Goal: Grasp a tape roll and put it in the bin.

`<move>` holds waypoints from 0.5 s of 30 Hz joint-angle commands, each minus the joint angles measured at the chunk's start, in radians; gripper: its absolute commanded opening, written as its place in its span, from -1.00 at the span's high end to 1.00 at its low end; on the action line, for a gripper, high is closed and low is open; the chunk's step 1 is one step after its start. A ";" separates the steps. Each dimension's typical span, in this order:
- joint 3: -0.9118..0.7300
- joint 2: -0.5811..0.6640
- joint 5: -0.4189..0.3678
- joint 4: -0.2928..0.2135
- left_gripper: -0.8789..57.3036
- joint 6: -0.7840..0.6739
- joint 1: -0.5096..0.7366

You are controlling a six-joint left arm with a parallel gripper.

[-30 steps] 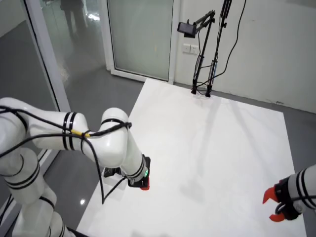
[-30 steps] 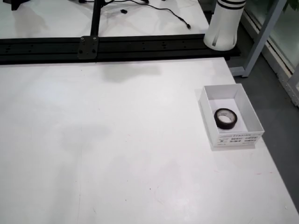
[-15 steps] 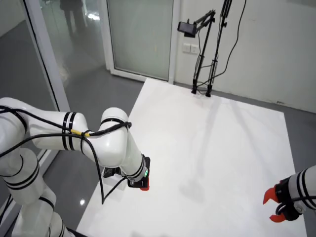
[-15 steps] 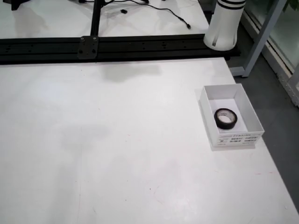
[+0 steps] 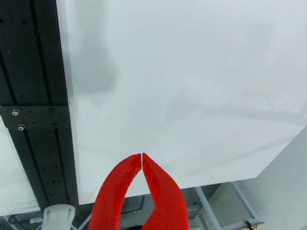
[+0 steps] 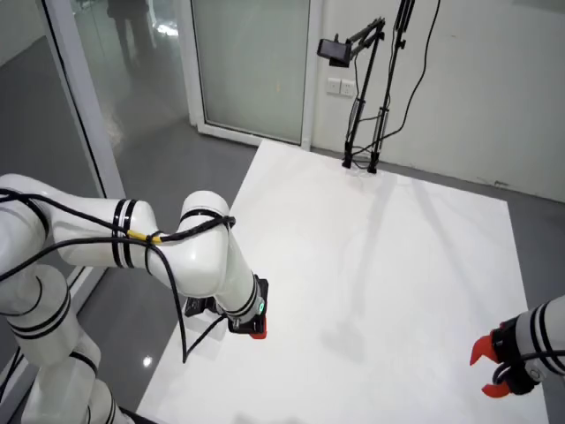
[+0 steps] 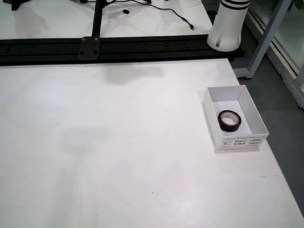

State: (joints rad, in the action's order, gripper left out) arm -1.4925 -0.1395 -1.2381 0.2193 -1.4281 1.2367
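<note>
A black tape roll (image 7: 229, 120) lies flat inside the small white bin (image 7: 237, 141), which stands near the right edge of the white table in the view facing the black rail. No gripper shows in that view. In the view that rides on the gripper, my red gripper (image 5: 142, 155) is shut with its fingertips touching and nothing between them. It hangs over the table's near edge beside the black rail (image 5: 38, 72). From behind the arms, my gripper (image 6: 483, 371) is at the table's lower right. The bin and roll are hidden in that view.
A second white arm bends over the table's left edge in the view from behind the arms, its red gripper (image 6: 255, 329) low. A camera stand (image 6: 362, 106) is at the far edge. Facing the rail, a white arm base (image 7: 228, 26) stands on the rail's right end.
</note>
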 commanded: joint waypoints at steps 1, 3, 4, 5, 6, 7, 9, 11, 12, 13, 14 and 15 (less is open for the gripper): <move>0.000 0.000 0.000 0.002 0.99 0.000 -0.013; 0.000 0.000 0.000 0.002 0.99 0.000 -0.016; 0.000 0.000 0.000 0.002 0.99 0.000 -0.017; 0.000 0.000 0.000 0.002 0.99 0.000 -0.019; 0.000 0.000 0.000 0.002 0.99 0.000 -0.022; 0.000 0.000 0.000 0.002 0.99 0.000 -0.023; 0.000 0.000 0.000 0.003 0.97 0.000 -0.029; 0.000 0.000 -0.001 0.005 0.97 0.000 -0.040; 0.000 0.000 -0.001 0.005 0.97 0.000 -0.048; 0.000 0.000 -0.001 0.005 0.97 0.000 -0.057; 0.000 0.000 -0.001 0.006 0.97 0.000 -0.068; 0.000 0.000 -0.001 0.006 0.97 0.000 -0.077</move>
State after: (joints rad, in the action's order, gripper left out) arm -1.4925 -0.1395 -1.2379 0.2203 -1.4281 1.2189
